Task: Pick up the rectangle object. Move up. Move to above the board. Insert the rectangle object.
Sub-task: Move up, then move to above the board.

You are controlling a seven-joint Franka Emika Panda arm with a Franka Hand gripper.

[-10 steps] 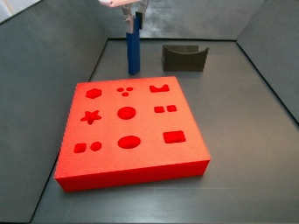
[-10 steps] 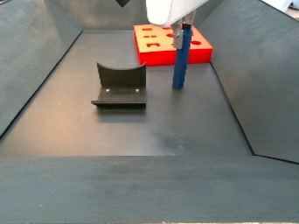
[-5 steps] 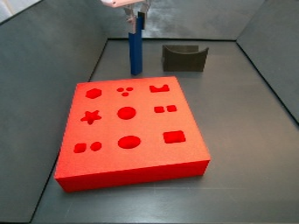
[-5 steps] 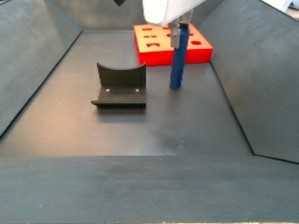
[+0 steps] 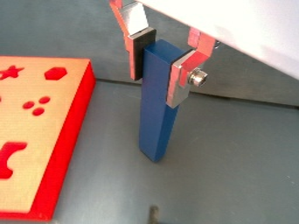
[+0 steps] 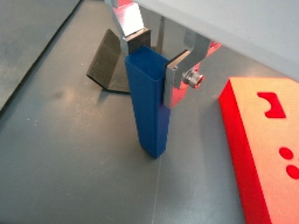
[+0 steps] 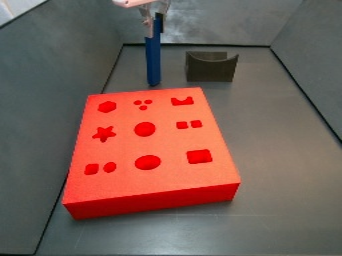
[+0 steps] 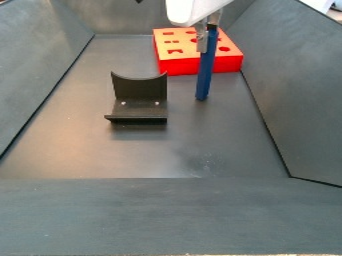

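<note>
The rectangle object, a tall blue bar [image 5: 158, 114], stands upright with its foot at the grey floor, seen in both wrist views [image 6: 146, 105] and both side views [image 7: 154, 60] [image 8: 206, 70]. My gripper [image 5: 160, 61] [image 6: 158, 63] is over its top end, with a dark pad against each side of the bar, shut on it. In the side views only the lower part of the gripper [image 7: 156, 22] [image 8: 207, 35] shows. The board [image 7: 171, 143], a thick red slab with shaped holes, lies on the floor beside the bar [image 8: 187, 62] [image 5: 35, 114] [image 6: 263, 149].
The dark fixture [image 7: 210, 65] [image 8: 136, 97] [image 6: 107, 66] stands on the floor on the other side of the bar from the board. Sloping grey walls enclose the floor on all sides.
The gripper and the bar shifted very slightly between a second ago and half a second ago. They have moved slightly back since.
</note>
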